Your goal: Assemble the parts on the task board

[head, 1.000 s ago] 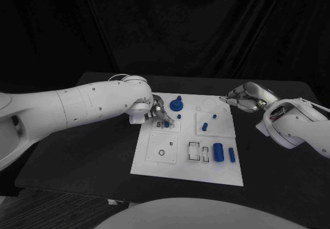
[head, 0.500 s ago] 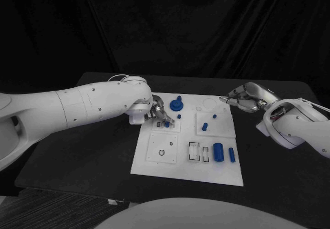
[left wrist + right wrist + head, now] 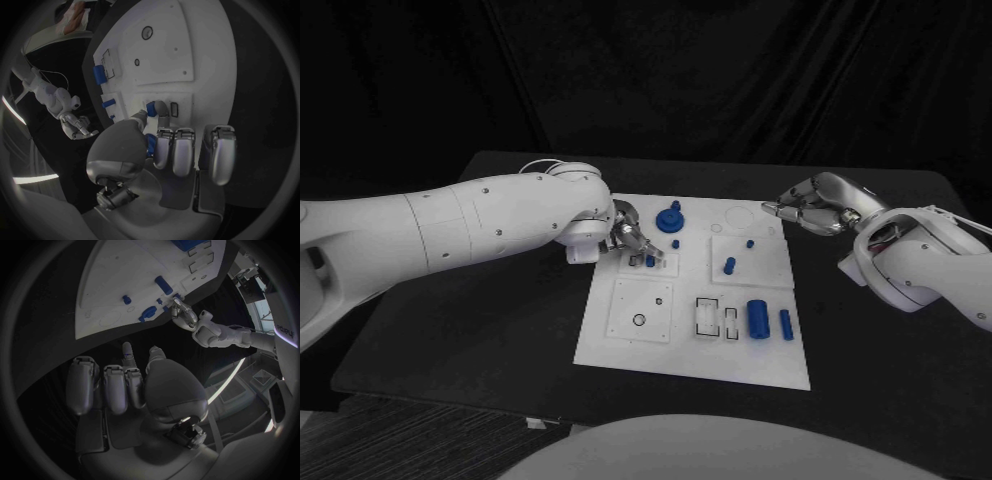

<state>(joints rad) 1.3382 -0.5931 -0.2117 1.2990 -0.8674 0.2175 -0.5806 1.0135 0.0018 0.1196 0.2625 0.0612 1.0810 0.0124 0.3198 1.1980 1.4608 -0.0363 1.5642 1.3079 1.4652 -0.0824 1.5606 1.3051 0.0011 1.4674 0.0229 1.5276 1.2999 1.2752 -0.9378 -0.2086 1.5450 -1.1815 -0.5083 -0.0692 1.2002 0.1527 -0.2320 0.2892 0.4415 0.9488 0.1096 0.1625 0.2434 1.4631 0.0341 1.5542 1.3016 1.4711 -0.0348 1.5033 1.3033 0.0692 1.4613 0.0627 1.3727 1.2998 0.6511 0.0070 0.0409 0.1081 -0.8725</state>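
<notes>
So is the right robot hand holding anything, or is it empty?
Empty. The right robot hand hangs off the task board's far right corner, fingers curled in with nothing between them, clear in the right wrist view.

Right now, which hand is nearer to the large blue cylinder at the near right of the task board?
Left, though neither is close. The left hand works at the board's far left; the right hand hangs beyond the task board's far right corner, farther from the large blue cylinder.
</notes>
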